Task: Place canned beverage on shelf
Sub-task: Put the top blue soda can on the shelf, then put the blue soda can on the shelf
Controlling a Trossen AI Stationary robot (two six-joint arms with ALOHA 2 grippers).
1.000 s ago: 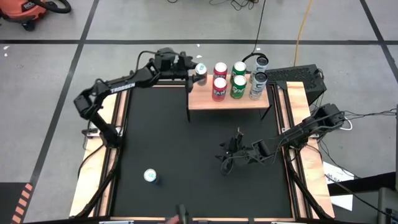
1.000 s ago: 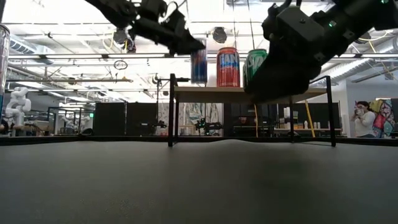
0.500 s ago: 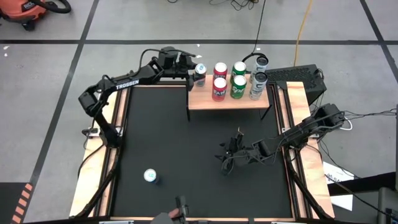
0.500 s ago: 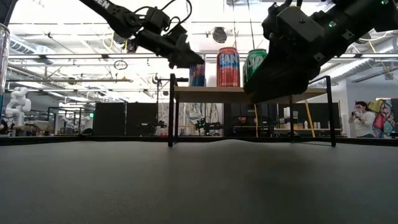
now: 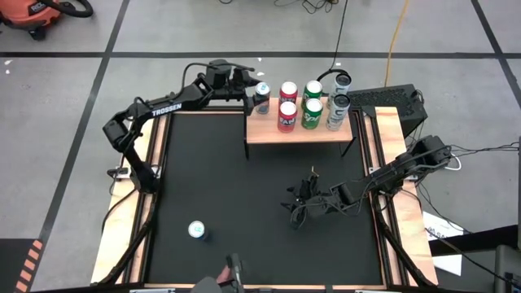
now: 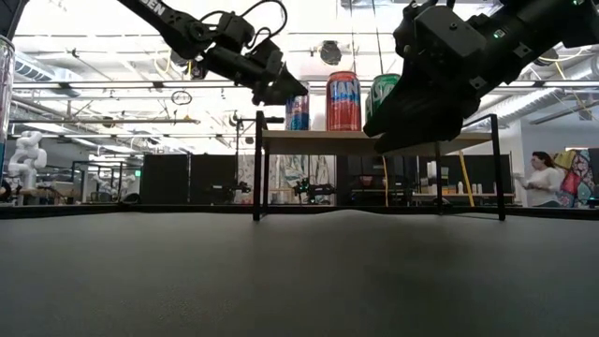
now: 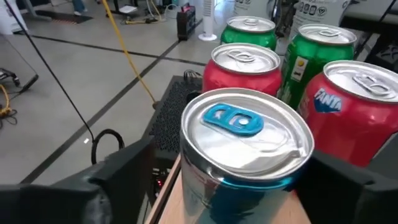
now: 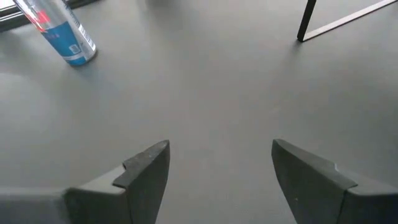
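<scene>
A blue-and-silver can stands upright on its base on the far left corner of the wood-topped shelf, and it also shows in the high view. My left gripper is open. Its fingers stand on either side of the can's upper part, and wood shows in the gap beside one finger. My right gripper is open and empty, low over the table's right half, its fingers spread in its wrist view.
Two red cans, two green cans and two silver cans stand on the shelf to the right of the blue one. Another blue-and-silver can stands on the black table near the front left, also in the right wrist view.
My left gripper has drawn back a little from the blue can toward the table's left edge and has sunk slightly. The can has been set down on the shelf's far left corner.
</scene>
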